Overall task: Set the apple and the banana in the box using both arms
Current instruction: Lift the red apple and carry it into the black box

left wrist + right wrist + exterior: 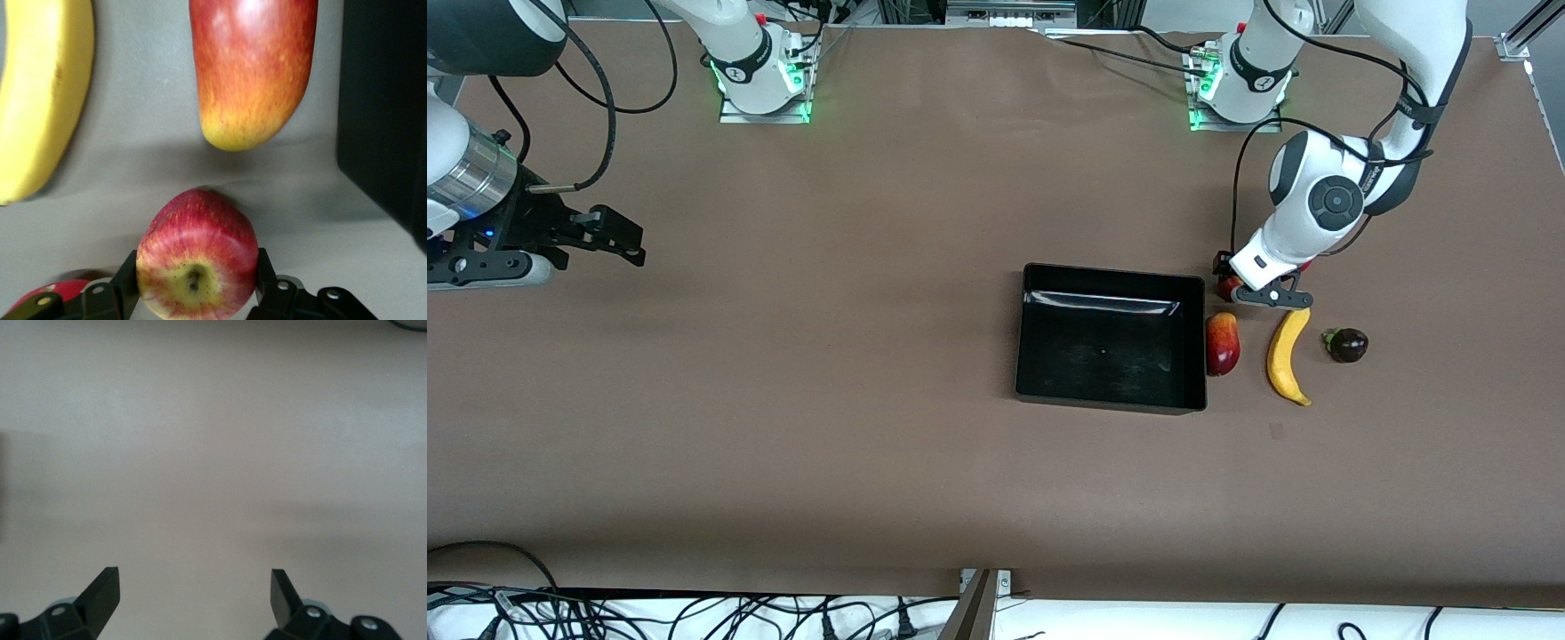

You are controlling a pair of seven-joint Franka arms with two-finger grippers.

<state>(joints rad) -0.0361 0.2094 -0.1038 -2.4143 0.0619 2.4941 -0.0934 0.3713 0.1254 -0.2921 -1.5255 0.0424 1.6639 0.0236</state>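
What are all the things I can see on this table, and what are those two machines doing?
box: one, glossy black, mid-table, empty.
apple: one, red with yellow streaks, between the left end effector's fingers, beside the box's corner.
elongated fruit: one, dark red and yellow, beside the box.
banana: one, yellow, beside the elongated fruit, toward the left arm's end.
dark fruit: one, purple-black, beside the banana.
red fruit: one, partly seen next to the apple.
table: one, brown.
left end effector: closed around the apple.
right end effector: open, waiting over bare table.
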